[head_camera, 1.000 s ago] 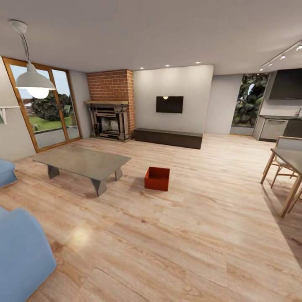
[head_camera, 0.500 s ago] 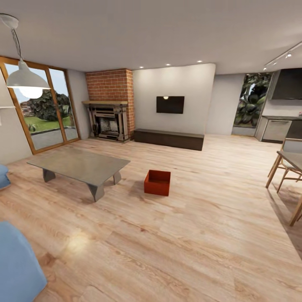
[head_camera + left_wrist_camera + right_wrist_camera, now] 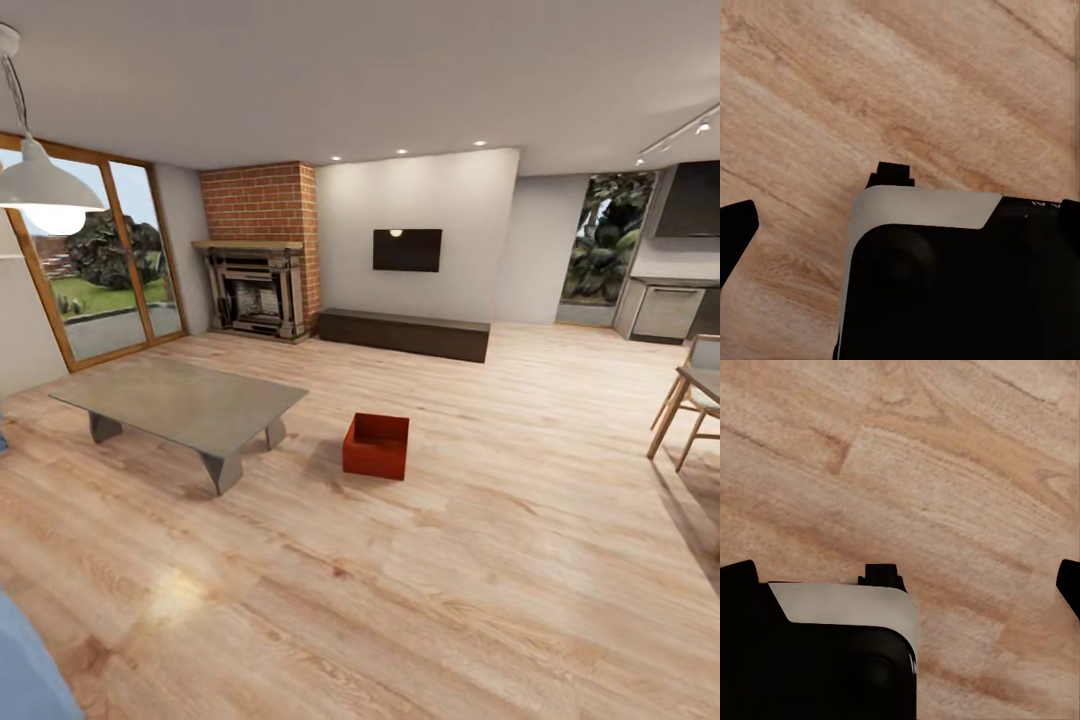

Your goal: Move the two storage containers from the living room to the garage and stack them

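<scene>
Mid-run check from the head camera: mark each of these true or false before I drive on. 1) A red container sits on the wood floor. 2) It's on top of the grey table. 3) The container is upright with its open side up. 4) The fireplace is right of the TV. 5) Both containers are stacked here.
1) True: the red container rests on the wood floor.
2) False: it stands on the floor beside the grey table, to its right.
3) True: its open top faces up.
4) False: the brick fireplace is left of the TV.
5) False: a single container is in view, nothing stacked on it.
</scene>
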### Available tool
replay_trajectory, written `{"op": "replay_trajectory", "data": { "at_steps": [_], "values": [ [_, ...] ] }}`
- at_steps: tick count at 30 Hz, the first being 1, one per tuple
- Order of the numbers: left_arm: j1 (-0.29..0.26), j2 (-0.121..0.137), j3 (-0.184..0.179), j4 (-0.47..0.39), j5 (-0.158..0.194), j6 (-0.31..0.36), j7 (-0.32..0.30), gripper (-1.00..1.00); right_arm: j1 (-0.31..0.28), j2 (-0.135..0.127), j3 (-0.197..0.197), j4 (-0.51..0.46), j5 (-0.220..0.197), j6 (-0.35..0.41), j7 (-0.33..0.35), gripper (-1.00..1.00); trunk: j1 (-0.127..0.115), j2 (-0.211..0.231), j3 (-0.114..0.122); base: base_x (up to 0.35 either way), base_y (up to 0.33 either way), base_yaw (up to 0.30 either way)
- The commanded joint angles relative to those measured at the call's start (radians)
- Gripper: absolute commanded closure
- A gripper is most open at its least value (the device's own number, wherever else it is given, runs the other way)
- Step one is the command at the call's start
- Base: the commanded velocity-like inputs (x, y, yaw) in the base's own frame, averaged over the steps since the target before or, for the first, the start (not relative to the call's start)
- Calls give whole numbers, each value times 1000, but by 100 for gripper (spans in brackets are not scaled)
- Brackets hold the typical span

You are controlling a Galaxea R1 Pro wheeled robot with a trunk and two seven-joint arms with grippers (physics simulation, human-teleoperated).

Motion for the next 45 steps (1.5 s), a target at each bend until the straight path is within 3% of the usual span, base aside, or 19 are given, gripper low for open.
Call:
{"op": "replay_trajectory", "data": {
  "at_steps": [1,45],
  "values": [
    [0,0,-2,0,9,2,1,-100,-1,1,8,3,-9,-5,-1,-100,1,-1,-1,323,0,0],
    [0,0,-2,0,9,2,1,-100,-1,1,10,3,-4,-5,0,-100,1,-1,-1,323,0,0]
  ]
}}
